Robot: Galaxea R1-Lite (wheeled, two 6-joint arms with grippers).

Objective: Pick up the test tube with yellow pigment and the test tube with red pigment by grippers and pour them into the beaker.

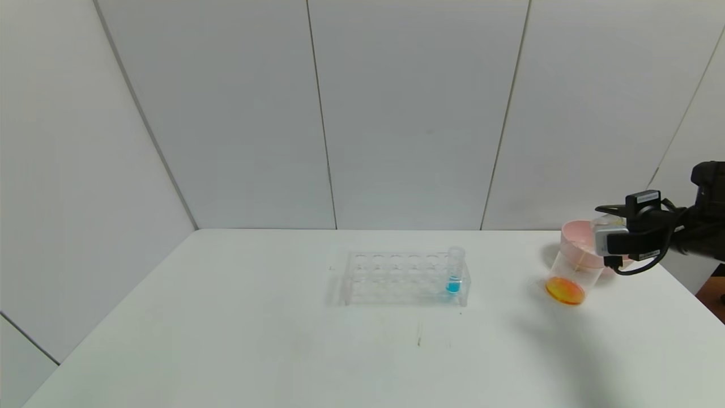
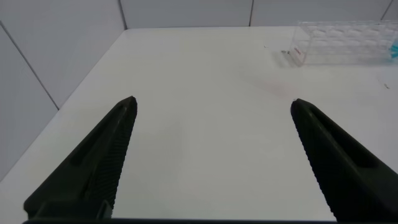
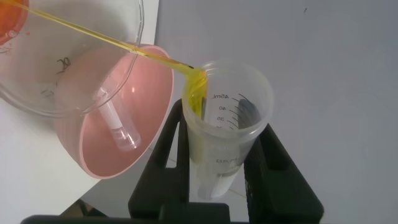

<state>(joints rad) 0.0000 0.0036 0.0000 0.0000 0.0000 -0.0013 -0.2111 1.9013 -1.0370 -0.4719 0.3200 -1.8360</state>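
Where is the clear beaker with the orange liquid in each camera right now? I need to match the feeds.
Head view: the clear straight-sided plastic beaker stands at the table's right, before the pink bowl.
Left wrist view: not in it.
Right wrist view: only its rim and wall show, a yellow stream running into it from the tube in the right gripper.
Shared landmark: the pink bowl.

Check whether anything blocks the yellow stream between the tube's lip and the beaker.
Nothing visible does. The test tube with yellow pigment, held in the right gripper, sends an unbroken stream straight into the beaker; the pink bowl lies beneath, not across.
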